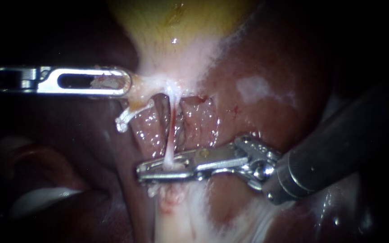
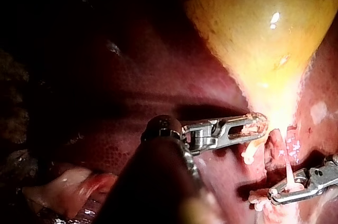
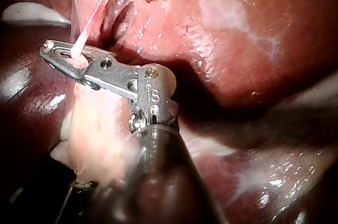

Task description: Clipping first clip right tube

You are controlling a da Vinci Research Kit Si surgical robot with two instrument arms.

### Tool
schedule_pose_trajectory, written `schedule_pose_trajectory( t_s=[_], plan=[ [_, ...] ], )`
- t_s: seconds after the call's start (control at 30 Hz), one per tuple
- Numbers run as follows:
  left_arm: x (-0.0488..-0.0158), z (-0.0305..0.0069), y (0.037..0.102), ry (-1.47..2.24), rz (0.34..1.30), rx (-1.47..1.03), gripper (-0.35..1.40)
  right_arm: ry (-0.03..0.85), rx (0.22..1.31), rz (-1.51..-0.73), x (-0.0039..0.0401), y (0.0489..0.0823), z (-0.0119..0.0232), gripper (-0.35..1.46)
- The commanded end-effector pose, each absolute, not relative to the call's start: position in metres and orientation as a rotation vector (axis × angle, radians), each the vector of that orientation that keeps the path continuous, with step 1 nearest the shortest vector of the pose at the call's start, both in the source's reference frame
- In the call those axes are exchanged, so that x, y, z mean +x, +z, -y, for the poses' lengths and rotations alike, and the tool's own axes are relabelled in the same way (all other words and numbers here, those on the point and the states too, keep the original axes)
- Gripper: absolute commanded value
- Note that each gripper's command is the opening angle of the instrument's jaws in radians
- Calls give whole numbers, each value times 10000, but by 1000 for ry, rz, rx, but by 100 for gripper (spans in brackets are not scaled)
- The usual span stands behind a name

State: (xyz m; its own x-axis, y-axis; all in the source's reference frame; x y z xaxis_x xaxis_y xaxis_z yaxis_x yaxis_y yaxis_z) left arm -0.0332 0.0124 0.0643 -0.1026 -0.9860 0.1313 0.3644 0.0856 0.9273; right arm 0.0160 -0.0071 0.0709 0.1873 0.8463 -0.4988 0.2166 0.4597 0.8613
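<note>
Now we are clamping our right instrument (image 1: pixel 141 172) on the thin pale-pink tube (image 1: pixel 171 130), lower centre, while our left instrument (image 1: pixel 127 83) is gripping the yellowish gallbladder (image 1: pixel 172 27). Next, we judge, calls for opening gently.

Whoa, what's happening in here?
Two robot instruments are working on a pig's liver and gallbladder. The left instrument grips the tissue just below the yellowish gallbladder. The right instrument has its jaws closed around a thin pale tube running down from there, apparently to clip it. No clip shows on the tube yet.

Yellow gallbladder (image 1: pixel 176 18), mottled dark-red liver (image 1: pixel 271 54), white red-streaked tube (image 1: pixel 171 135)
</note>
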Motion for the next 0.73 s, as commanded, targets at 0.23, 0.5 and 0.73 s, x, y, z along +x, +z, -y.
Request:
schedule_pose_trajectory(
  t_s=[0.23,0.5,0.73],
  plan=[
    [-332,-124,643,-1368,1071,795,-35,572,1037,-1318,157,709,72,-35],
    [-332,-124,643,-1368,1071,795,-35,572,1037,-1318,156,708,71,-35],
    [-332,-124,643,-1368,1071,795,-35,573,1038,-1318,156,708,71,-35]
  ],
)
